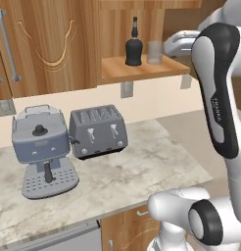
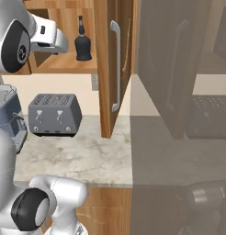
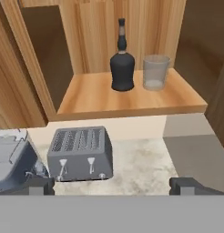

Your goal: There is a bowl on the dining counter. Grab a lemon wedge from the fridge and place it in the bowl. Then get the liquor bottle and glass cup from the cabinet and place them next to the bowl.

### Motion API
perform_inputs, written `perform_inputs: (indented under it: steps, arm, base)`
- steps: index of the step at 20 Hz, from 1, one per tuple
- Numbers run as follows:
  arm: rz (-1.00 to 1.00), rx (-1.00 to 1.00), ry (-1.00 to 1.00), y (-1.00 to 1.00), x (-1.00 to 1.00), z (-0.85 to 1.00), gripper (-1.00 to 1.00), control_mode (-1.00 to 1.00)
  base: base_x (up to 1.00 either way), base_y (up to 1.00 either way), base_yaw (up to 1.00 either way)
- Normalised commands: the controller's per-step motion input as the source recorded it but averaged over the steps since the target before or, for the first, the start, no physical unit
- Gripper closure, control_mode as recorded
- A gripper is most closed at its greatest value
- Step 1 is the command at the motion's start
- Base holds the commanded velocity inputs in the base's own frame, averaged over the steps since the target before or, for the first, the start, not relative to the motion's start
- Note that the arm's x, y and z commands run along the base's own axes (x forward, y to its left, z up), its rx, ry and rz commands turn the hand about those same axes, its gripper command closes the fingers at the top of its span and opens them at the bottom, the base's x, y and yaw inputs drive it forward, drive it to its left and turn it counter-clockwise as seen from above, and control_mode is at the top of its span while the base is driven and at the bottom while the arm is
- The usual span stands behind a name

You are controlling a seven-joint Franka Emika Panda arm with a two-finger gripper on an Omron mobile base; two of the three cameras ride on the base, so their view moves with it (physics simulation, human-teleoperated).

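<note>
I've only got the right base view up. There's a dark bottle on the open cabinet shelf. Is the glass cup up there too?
Observer: Yes. The glass cup stands on the shelf just right of the liquor bottle, seen from the hand view.
Operator: Are they touching?
Observer: No, the hand view shows a narrow gap between them, both upright.
Operator: Is the gripper holding anything?
Observer: No. The gripper is open and empty, short of the shelf, above the toaster.
Operator: What's left of the toaster?
Observer: A grey coffee machine stands on the counter.
</note>
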Motion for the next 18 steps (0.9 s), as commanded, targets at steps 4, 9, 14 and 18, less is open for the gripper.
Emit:
perform_inputs:
  steps: [4, 9, 14, 18]
  arm:
    - [0.00, 0.00, -0.09, 0.00, 0.76, 0.00, -1.00, -1.00]
    - [0.00, -0.02, -0.13, 0.14, 0.65, 0.00, -1.00, -1.00]
    - [0.00, 0.00, -0.11, 0.13, 0.58, 0.00, -1.00, -1.00]
    - [0.00, 0.00, -0.01, 0.00, 0.61, 0.00, -1.00, -1.00]
  base:
    - [0.00, 0.00, 0.00]
    - [0.00, 0.00, 0.00]
    - [0.00, 0.00, 0.00]
    - [0.00, 0.00, 0.00]
